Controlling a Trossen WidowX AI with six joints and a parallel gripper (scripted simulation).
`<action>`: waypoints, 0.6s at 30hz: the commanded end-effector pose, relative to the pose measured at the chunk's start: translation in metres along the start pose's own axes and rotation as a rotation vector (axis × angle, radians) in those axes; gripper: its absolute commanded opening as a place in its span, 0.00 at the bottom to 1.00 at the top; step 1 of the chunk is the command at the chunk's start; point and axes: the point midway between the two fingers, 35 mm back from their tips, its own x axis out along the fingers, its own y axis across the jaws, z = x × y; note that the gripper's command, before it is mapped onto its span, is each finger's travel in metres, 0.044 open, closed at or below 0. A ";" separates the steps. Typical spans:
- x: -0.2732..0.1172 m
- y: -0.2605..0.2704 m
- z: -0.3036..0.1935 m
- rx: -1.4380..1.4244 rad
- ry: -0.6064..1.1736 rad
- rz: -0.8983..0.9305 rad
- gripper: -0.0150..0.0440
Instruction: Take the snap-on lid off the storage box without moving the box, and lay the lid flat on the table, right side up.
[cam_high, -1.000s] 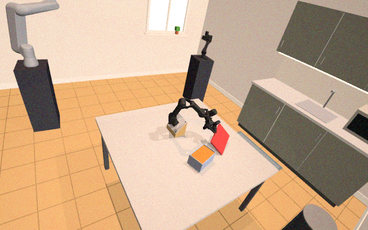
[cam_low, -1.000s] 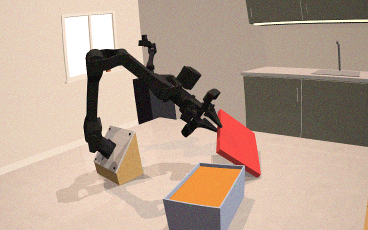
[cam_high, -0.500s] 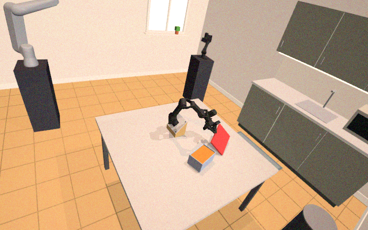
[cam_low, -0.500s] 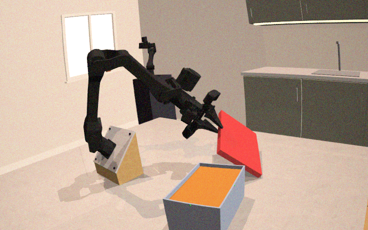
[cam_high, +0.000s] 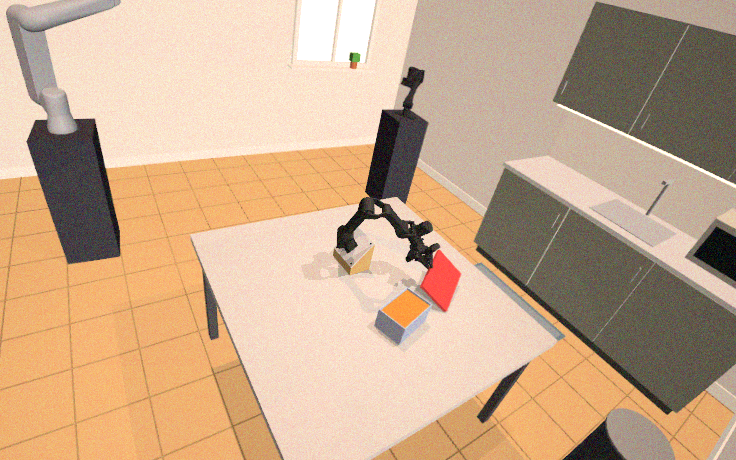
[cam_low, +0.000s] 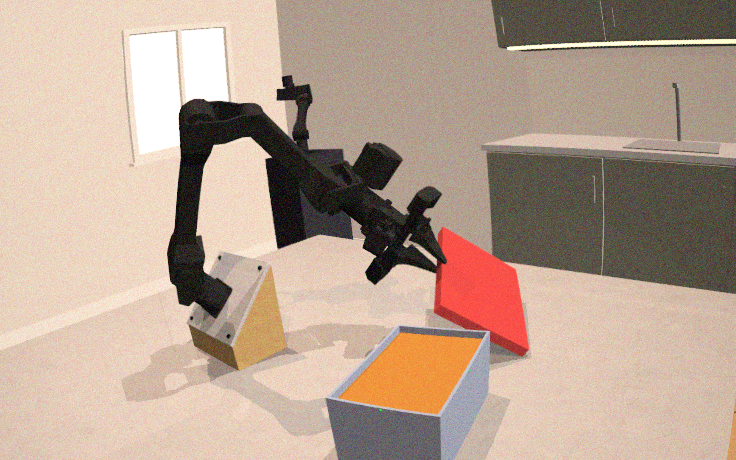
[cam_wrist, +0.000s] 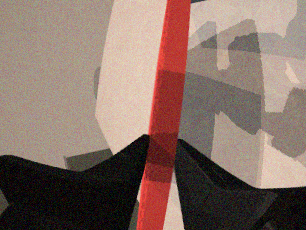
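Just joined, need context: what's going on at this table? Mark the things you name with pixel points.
The black arm has its gripper (cam_high: 432, 265) (cam_low: 440, 266) (cam_wrist: 161, 142) shut on the edge of the red lid (cam_high: 442, 280) (cam_low: 480, 292) (cam_wrist: 172, 60), holding it steeply tilted beside the storage box (cam_high: 389, 324) (cam_low: 386, 431). The box stands open on the table (cam_high: 336, 368) (cam_low: 624, 390), orange showing inside. So the lid is off but not yet laid flat.
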 end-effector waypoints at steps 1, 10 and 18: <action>0.008 -0.014 0.002 -0.011 -0.002 -0.029 0.25; 0.013 -0.019 0.002 -0.011 -0.002 -0.029 0.25; 0.017 -0.025 0.002 -0.011 -0.002 -0.029 0.25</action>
